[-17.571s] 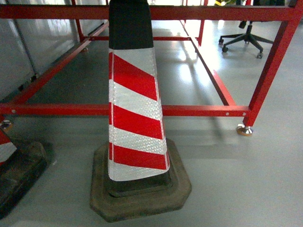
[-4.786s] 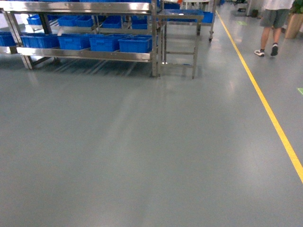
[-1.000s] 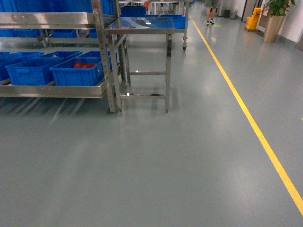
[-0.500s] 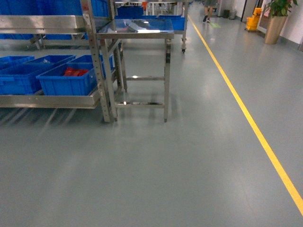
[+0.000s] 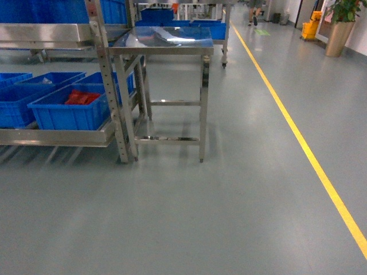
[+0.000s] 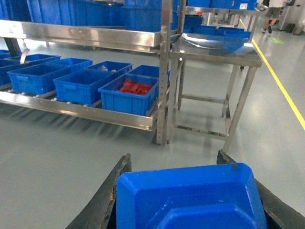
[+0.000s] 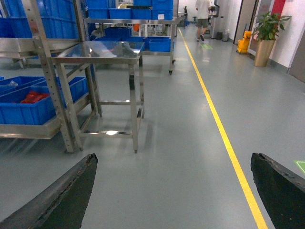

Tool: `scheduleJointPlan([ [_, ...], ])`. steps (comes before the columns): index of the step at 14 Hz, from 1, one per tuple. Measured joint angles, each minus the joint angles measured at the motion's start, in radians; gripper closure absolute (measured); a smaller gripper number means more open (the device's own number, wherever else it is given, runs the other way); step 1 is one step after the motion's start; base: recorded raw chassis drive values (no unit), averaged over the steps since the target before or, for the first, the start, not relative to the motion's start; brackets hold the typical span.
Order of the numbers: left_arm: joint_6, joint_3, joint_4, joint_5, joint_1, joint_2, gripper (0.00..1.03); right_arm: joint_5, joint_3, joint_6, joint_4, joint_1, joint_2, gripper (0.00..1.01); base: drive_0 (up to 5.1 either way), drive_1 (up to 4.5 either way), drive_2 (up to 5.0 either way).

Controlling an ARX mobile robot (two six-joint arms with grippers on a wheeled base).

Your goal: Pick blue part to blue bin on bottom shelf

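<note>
In the left wrist view my left gripper (image 6: 174, 157) is shut on the blue part (image 6: 190, 200), a chunky blue plastic block filling the space between the two black fingers. Ahead on the left is the bottom shelf (image 6: 76, 110), a low steel rack level carrying several blue bins. The nearest blue bin (image 6: 127, 98) holds red pieces; another blue bin (image 6: 76, 86) stands to its left. The head view shows the same bottom shelf (image 5: 51, 137) and end bin (image 5: 66, 114), and neither gripper. My right gripper (image 7: 174, 157) hangs open over bare floor.
A small steel table (image 5: 163, 40) stands right of the rack's corner post (image 5: 112, 97). A yellow floor line (image 5: 298, 132) runs along the right. A potted plant (image 5: 338, 23) and a walking person (image 7: 204, 14) are far back. An upper shelf (image 6: 81, 34) overhangs the bins.
The rack and steel table have grown larger and slid lower and leftward in the head view, so my base has rolled closer to them.
</note>
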Motion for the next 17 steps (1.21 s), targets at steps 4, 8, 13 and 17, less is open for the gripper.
scheduleJointPlan([
  [4,0.0,0.0,0.004,0.0,0.0,0.0,0.59,0.0,0.0,0.0,0.003,0.0,0.0,0.03,0.0,4.28,-4.4],
  [8,0.0,0.0,0.002,-0.001,0.0,-0.001,0.59,0.0,0.0,0.0,-0.003,0.0,0.0,0.03,0.0,4.3,-4.3],
  [13,0.0,0.0,0.002,0.0,0.0,-0.001,0.59,0.0,0.0,0.0,-0.002,0.0,0.0,0.03,-0.1,4.25,-4.4],
  [17,0.0,0.0,0.007,0.0,0.0,0.0,0.59,0.0,0.0,0.0,0.0,0.0,0.0,0.03,-0.1,4.2,-4.4],
])
